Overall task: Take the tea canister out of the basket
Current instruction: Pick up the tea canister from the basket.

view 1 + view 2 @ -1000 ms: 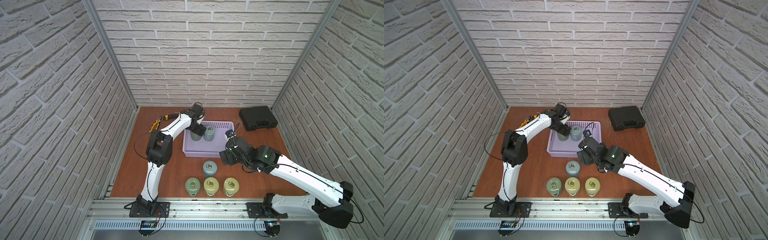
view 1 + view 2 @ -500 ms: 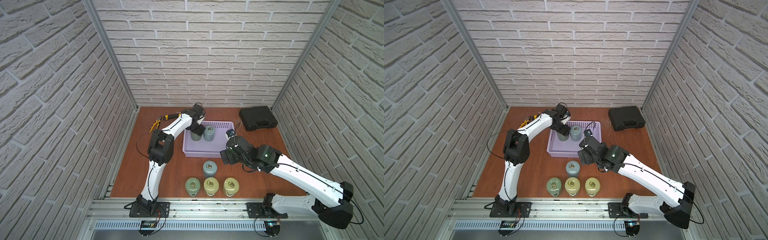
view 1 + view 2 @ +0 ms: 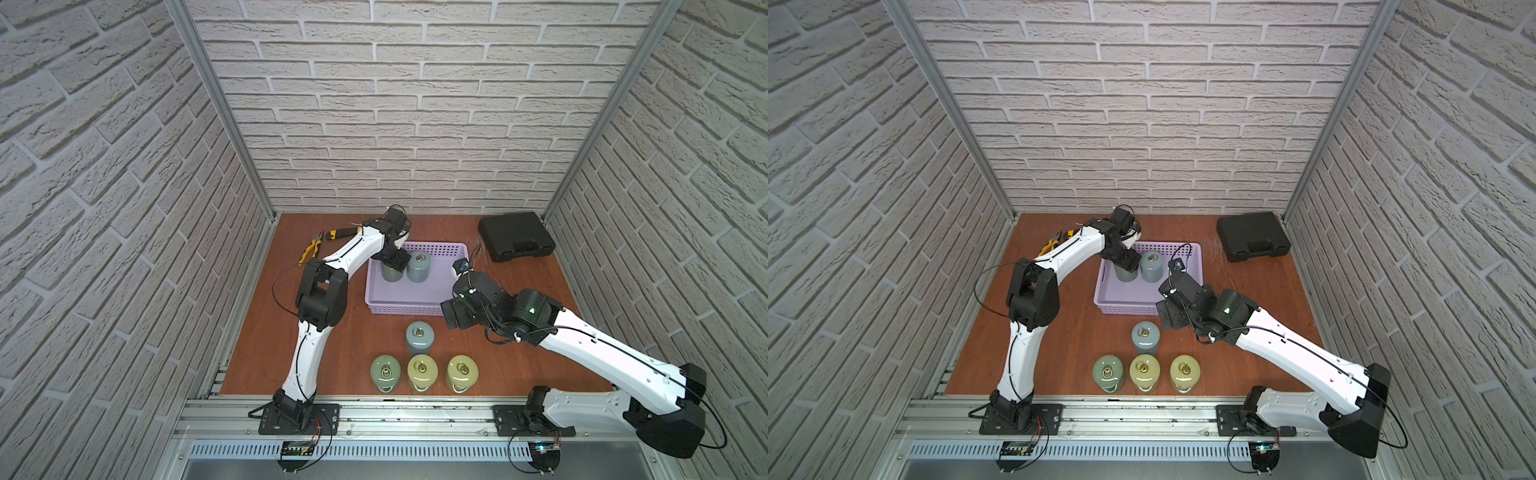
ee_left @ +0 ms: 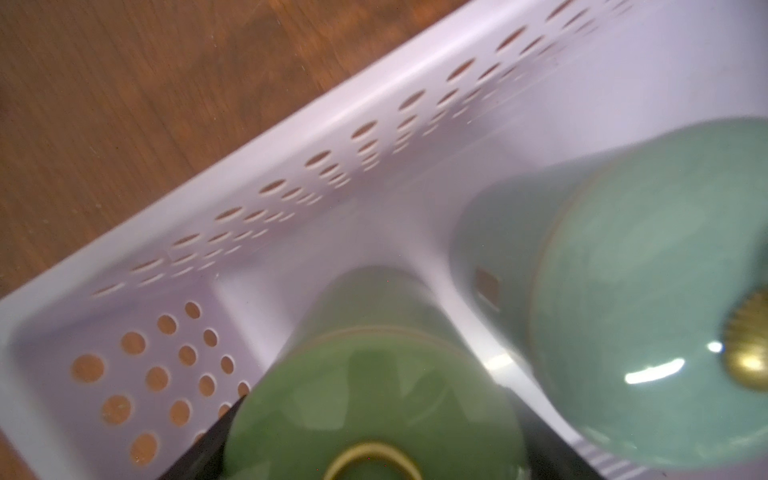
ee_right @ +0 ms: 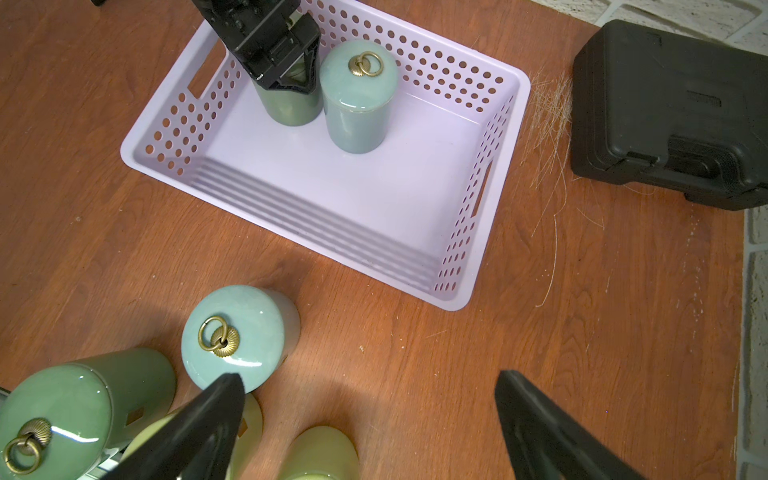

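The lavender basket holds two upright tea canisters. One is dark green, the other pale blue-green with a brass ring on its lid. My left gripper reaches down into the basket's far left corner. Its black fingers sit against both sides of the dark green canister's lid, shut on it. My right gripper hangs open over bare table in front of the basket, holding nothing.
Several canisters stand on the table before the basket: a blue-grey one, a green one and two yellow ones. A black hard case lies at the back right. Yellow-handled pliers lie at the back left.
My left gripper's jaws have narrowed onto the dark green canister's lid. The right arm has hardly moved and its jaws stay wide.
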